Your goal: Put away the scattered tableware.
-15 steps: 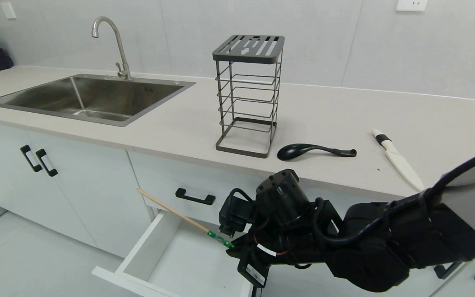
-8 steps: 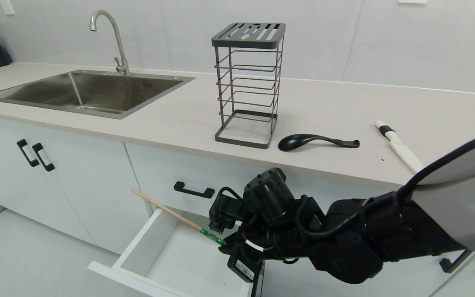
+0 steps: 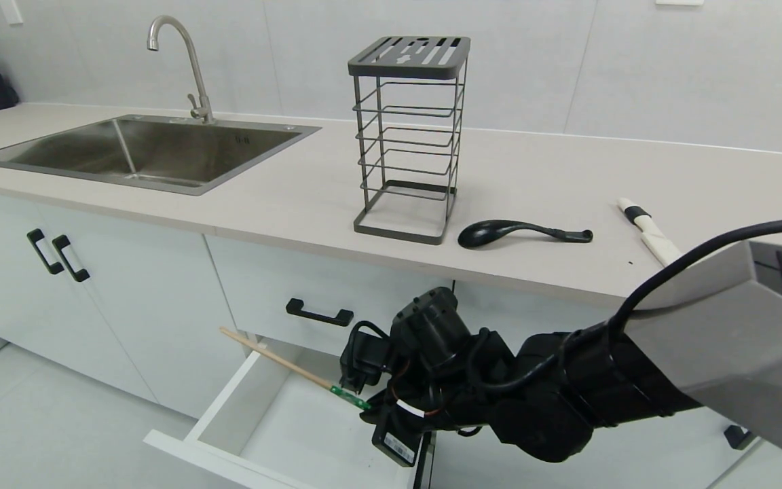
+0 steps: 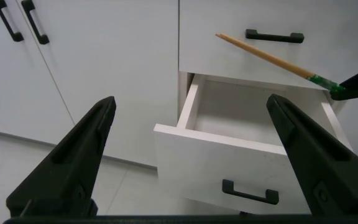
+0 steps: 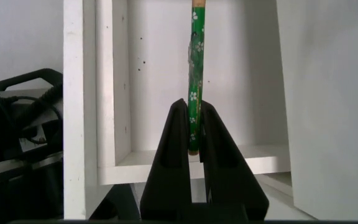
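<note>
Over the open drawer (image 3: 225,407), my right gripper (image 3: 366,405) was clamped on the green end of the chopstick (image 3: 282,360). The chopstick had sunk a little in the last half second, so I judged it close to being laid inside. My left gripper (image 4: 191,102) hung with its fingers spread apart, facing the drawer front. Farther off, the spoon (image 3: 520,233) and knife (image 3: 649,231) waited on the counter (image 3: 533,183). The print on the sticker (image 3: 400,445) on my wrist was too small to read.

Black right arm (image 3: 533,401), looped cables (image 3: 669,278); grey angular shell (image 3: 737,326); black end effector (image 5: 194,112)
</note>
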Available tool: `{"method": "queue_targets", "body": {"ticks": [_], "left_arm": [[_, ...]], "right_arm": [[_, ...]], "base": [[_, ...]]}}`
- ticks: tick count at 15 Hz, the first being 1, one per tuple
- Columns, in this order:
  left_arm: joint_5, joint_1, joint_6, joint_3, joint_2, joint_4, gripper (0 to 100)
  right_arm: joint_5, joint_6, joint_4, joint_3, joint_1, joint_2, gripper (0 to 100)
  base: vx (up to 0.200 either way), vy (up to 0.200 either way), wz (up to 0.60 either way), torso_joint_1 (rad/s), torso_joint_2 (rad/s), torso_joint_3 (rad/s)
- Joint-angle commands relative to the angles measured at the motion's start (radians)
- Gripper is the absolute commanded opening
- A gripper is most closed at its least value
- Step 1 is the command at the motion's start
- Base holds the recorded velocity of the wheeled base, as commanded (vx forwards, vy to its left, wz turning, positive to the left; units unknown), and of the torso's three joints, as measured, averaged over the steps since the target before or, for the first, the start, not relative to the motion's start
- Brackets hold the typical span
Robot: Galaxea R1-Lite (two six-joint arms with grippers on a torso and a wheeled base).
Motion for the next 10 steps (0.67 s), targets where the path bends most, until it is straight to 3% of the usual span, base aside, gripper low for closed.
{"method": "queue_targets", "body": {"ticks": [1,10], "left_arm": [[0.0,0.0,0.0,0.0,0.001,0.0,100],[0.0,0.0,0.0,0.0,0.001,0.0,100]], "right_arm": [[0.0,-0.001,0.004,-0.02,0.0,0.029,0],[0.0,-0.001,0.105,-0.141,0.001,0.143,0]], "base": [[0.0,0.0,0.0,0.0,0.0,0.0],[0.0,0.0,0.0,0.0,0.0,0.0]]}}
